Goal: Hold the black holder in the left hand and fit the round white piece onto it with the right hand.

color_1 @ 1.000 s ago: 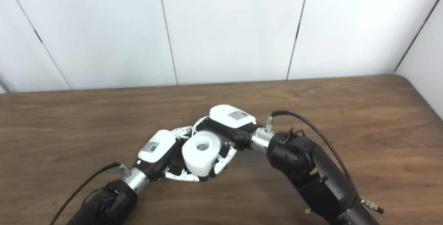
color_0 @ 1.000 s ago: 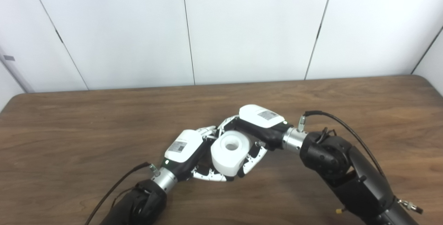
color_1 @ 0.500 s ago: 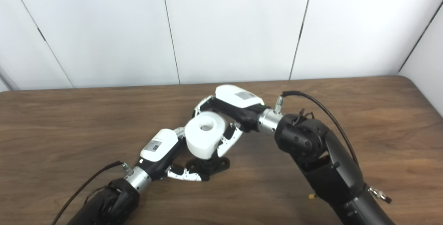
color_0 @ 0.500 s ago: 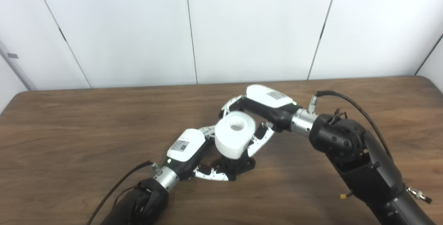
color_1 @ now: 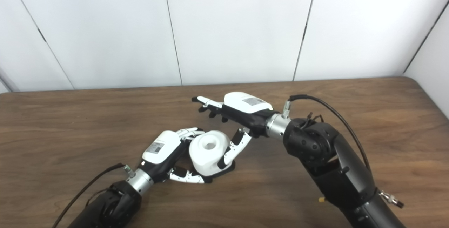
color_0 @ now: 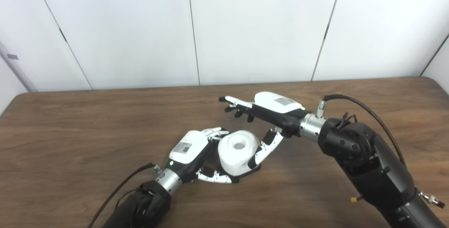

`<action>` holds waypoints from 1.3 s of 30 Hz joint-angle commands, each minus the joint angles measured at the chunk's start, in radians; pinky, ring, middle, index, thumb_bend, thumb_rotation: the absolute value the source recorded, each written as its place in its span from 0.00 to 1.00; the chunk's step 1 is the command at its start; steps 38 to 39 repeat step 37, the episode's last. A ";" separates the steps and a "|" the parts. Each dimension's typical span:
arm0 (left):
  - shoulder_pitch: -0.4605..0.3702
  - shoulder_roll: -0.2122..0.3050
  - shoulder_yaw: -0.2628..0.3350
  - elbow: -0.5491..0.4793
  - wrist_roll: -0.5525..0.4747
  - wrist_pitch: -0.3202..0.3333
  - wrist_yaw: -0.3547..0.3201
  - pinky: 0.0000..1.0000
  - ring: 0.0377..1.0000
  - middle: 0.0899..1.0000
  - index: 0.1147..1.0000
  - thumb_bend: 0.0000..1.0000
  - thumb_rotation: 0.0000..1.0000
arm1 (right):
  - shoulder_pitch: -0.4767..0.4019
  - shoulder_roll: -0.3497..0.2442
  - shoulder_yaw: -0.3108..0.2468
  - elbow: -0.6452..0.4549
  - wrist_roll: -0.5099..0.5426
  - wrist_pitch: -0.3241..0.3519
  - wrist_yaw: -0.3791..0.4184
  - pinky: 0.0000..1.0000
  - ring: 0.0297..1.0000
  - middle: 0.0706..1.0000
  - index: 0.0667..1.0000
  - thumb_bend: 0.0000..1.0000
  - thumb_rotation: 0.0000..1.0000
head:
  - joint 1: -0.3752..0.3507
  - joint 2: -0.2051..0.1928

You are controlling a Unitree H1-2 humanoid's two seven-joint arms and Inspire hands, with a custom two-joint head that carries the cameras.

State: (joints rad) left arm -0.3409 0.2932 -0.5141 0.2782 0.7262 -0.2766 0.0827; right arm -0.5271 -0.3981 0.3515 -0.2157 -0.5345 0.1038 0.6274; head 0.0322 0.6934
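The round white piece with a hole in its top sits on the black holder, of which only a dark edge shows below it. My left hand lies low on the table, its fingers curled round the holder under the white piece. My right hand hovers just behind and to the right, open. Its fingers stretch out to the left, well apart from the piece. Its thumb hangs down beside the piece's right side; whether it touches I cannot tell.
The brown wooden table runs wide to both sides, with its far edge against a white panelled wall. A black cable loops over my right forearm.
Half a second ago my right hand held the white piece raised above the holder. The piece now sits down on the holder, and the right hand has let go and spread its fingers.
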 commanded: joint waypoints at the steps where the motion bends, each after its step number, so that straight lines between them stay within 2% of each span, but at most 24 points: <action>1: 0.070 0.000 -0.054 0.062 0.044 0.058 -0.099 0.84 0.88 0.81 0.41 0.52 0.06 | -0.032 -0.010 -0.014 -0.022 0.007 -0.023 -0.020 0.68 0.82 0.87 1.00 0.98 0.28 | 0.001 0.000; 6: 0.069 0.000 -0.055 0.060 0.044 0.056 -0.101 0.84 0.88 0.81 0.41 0.52 0.06 | -0.026 -0.013 -0.008 -0.025 0.001 -0.028 -0.018 0.65 0.79 0.86 1.00 0.98 0.28 | 0.001 0.004; 15: 0.070 0.000 -0.055 0.061 0.044 0.056 -0.099 0.84 0.87 0.81 0.41 0.52 0.06 | -0.024 -0.018 0.001 -0.027 -0.001 -0.024 -0.010 0.68 0.81 0.87 1.00 0.97 0.28 | -0.003 0.007; 18: 0.070 0.001 -0.055 0.060 0.045 0.058 -0.101 0.84 0.88 0.81 0.41 0.52 0.06 | -0.032 -0.024 0.006 -0.034 -0.003 -0.003 0.014 0.69 0.82 0.88 1.00 0.96 0.27 | -0.010 0.006; 24: 0.071 0.001 -0.053 0.061 0.041 0.059 -0.102 0.84 0.88 0.81 0.41 0.52 0.06 | -0.084 -0.093 0.036 -0.052 -0.007 0.061 0.165 0.69 0.93 0.99 1.00 1.00 0.27 | -0.006 0.006; 27: 0.071 0.002 -0.052 0.059 0.040 0.065 -0.106 0.85 0.88 0.81 0.41 0.52 0.06 | -0.094 -0.136 0.034 -0.063 0.015 0.096 0.225 0.69 0.95 1.00 1.00 1.00 0.27 | -0.006 0.006; 29: 0.071 0.004 -0.051 0.061 0.040 0.063 -0.105 0.85 0.88 0.82 0.41 0.52 0.06 | -0.096 -0.160 0.028 -0.070 0.034 0.115 0.253 0.67 0.92 1.00 1.00 1.00 0.26 | -0.006 0.007; 35: 0.071 0.011 -0.047 0.060 0.036 0.065 -0.110 0.85 0.87 0.82 0.41 0.52 0.06 | -0.080 -0.224 -0.011 -0.099 0.064 0.168 0.281 0.70 0.92 1.00 1.00 1.00 0.22 | -0.007 0.005; 37: 0.069 0.011 -0.047 0.067 0.037 0.058 -0.103 0.84 0.87 0.81 0.41 0.52 0.06 | -0.068 -0.236 -0.038 -0.099 0.088 0.173 0.266 0.71 0.93 1.00 1.00 1.00 0.21 | -0.006 0.002; 39: 0.069 0.011 -0.047 0.067 0.037 0.058 -0.103 0.84 0.87 0.81 0.41 0.52 0.06 | -0.068 -0.236 -0.038 -0.099 0.088 0.173 0.266 0.71 0.93 1.00 1.00 1.00 0.21 | -0.006 0.002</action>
